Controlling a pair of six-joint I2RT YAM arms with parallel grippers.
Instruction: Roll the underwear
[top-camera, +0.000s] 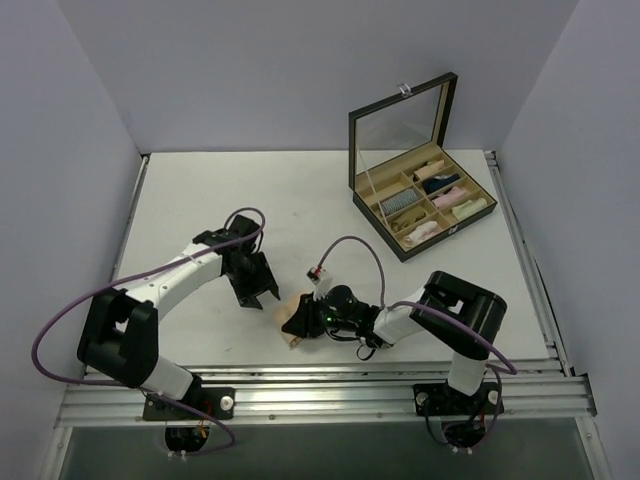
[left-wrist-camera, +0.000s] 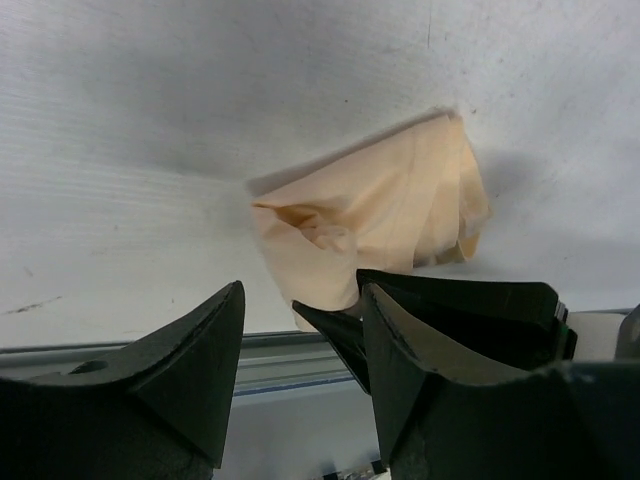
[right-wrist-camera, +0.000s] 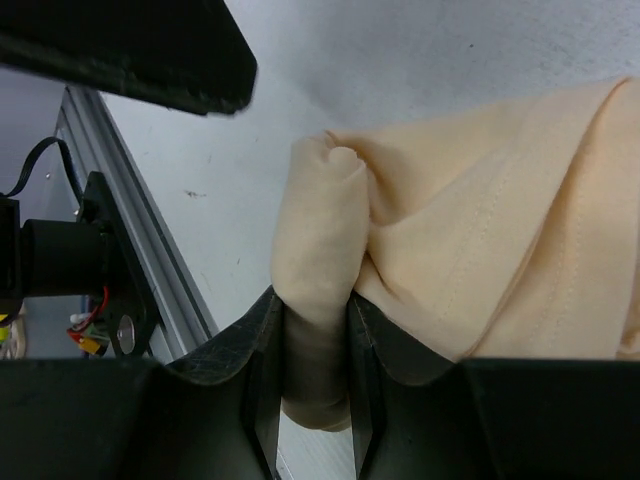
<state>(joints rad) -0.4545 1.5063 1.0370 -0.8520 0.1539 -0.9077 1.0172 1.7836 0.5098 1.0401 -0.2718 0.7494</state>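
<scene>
Peach-beige underwear (right-wrist-camera: 480, 230) lay bunched on the white table (top-camera: 200, 200). One rolled fold was clamped in the right gripper (right-wrist-camera: 315, 320). The left gripper (left-wrist-camera: 300, 295) stood beside it, fingers apart.

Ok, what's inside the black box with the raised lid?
The black box holds cloth rolls in compartments: a grey roll, a dark roll, a pink roll, a cream roll. Anything beneath them is covered.

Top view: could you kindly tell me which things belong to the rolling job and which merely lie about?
Job:
pale peach thin cloth underwear
right tool, shut on a fold of it
left tool, open beside it

Lying about:
black compartmented box with raised glass lid
small cloth rolls inside it
</scene>
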